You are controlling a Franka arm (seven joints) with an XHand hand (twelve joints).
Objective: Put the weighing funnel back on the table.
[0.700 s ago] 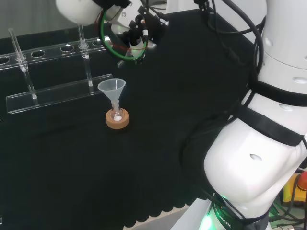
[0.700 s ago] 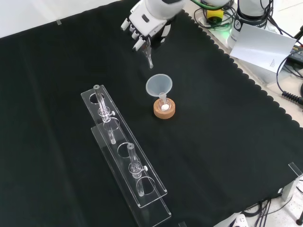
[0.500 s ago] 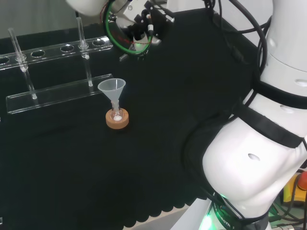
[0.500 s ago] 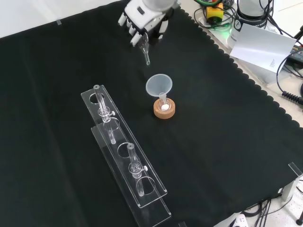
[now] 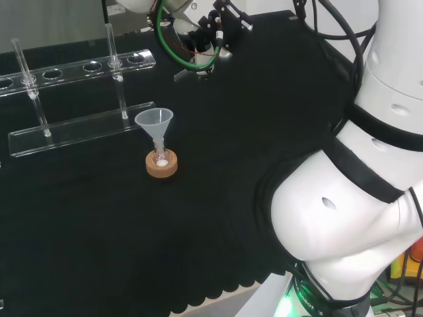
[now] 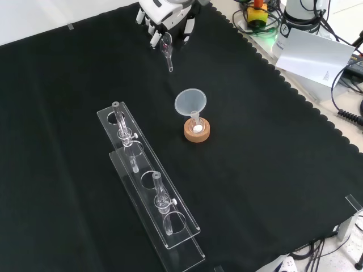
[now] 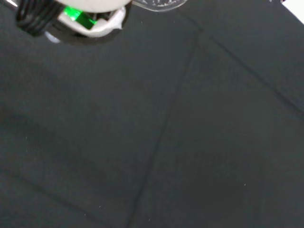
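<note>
At the top centre of the front view we see the hand (image 6: 164, 14) curled round the weighing funnel (image 6: 167, 50), stem hanging above the cloth (image 6: 68, 113); we judge it light, stiff, slippery, breakable, best held by its scoop body.

One funnel (image 6: 190, 102), one cork ring (image 6: 197, 133), one weighing funnel (image 6: 168, 55), one rack (image 6: 145, 160), two tubes (image 6: 120, 122).

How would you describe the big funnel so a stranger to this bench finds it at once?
In the front view, start at the long clear rack of tubes on the black cloth. To its right sits a cork ring, and the funnel stands over it. It alone is a wide cone, mouth up; the tubes are thin and straight.
</note>
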